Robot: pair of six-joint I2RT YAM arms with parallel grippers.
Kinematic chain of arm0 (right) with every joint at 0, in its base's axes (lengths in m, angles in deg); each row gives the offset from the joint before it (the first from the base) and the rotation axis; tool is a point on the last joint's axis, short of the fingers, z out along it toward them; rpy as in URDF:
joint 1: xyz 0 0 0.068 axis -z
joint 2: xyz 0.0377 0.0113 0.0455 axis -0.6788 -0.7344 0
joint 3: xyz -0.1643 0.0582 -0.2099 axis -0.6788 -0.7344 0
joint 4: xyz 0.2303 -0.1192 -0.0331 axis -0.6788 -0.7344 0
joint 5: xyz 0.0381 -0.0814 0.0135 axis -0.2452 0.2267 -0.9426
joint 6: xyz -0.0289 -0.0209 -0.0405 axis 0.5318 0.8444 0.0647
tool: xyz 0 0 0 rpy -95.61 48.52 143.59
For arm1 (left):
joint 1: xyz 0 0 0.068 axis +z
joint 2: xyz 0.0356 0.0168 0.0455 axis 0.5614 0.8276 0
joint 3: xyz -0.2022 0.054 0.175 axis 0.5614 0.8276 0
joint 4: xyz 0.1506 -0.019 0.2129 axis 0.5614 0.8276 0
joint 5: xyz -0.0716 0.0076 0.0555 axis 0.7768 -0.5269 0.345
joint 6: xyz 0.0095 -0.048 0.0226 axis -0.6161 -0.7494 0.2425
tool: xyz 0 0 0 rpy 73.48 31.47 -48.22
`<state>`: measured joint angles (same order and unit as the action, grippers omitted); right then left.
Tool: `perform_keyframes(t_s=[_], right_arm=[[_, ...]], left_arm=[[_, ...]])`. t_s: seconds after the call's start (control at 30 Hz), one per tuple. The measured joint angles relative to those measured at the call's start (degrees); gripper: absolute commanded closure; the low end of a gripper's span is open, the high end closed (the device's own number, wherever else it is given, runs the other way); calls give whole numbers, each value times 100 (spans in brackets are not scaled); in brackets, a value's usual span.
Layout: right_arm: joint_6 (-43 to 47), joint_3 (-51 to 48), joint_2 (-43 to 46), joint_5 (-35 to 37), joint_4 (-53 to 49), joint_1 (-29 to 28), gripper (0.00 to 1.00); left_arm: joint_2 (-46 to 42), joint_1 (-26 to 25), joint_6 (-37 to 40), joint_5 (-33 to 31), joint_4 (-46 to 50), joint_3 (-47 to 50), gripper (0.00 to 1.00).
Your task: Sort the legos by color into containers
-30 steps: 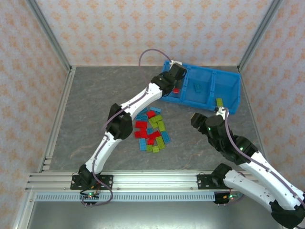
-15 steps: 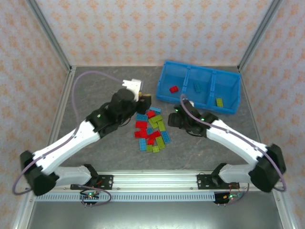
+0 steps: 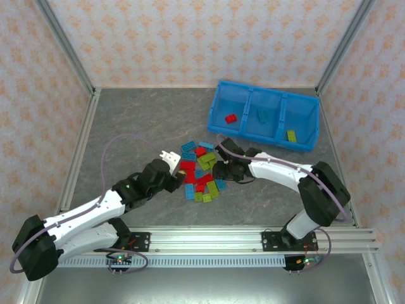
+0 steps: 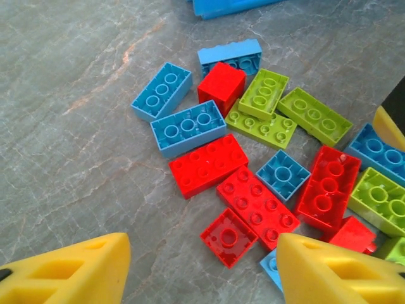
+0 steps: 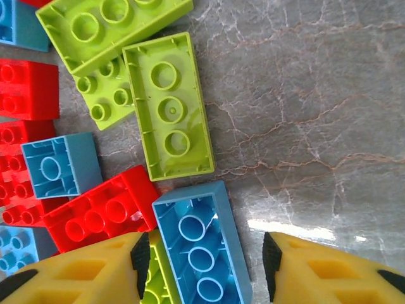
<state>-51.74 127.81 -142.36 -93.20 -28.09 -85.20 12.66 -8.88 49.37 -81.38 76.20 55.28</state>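
Observation:
The legos [image 3: 201,171] lie in a loose pile of red, blue and lime green bricks on the grey table. The containers are three compartments of a blue bin [image 3: 264,101]: a red brick [image 3: 231,118] lies in the left one, a blue brick [image 3: 261,115] in the middle, a green brick [image 3: 291,135] in the right. My left gripper [image 3: 179,172] hangs open at the pile's left edge, its fingers [image 4: 76,269] either side of a small upturned red brick [image 4: 229,237]. My right gripper [image 5: 202,272] is open at the pile's right edge, straddling an upturned blue brick [image 5: 202,244] with a gap at the right pad.
A metal frame rail [image 3: 76,158] runs along the table's left side and patterned walls close in the back and sides. Bare grey table lies left of the pile and in front of it. The bin sits at the back right.
Both arms have swung back from the bin down to the pile. A second ago the left gripper was at the left compartment and the right gripper near the right one.

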Motion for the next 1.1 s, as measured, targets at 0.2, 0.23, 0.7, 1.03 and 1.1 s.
perform_keyframes(t_s=[0.2,0.23,0.7,1.03,1.1], right_arm=[[-85,-127,-120,-153,155,-116,45],[-107,-131,-146,-177,188,-129,46],[-234,-214,-280,105,284,-144,57],[-289,-278,-234,708,160,-186,73],[-337,-396,-50,846,186,-186,75]], left_arm=[[-372,0,92,-210,-372,186,26],[-417,0,92,-238,-415,208,25],[-450,0,87,-356,-511,247,20],[-378,4,98,-271,-564,256,16],[-398,4,155,63,-688,319,10]])
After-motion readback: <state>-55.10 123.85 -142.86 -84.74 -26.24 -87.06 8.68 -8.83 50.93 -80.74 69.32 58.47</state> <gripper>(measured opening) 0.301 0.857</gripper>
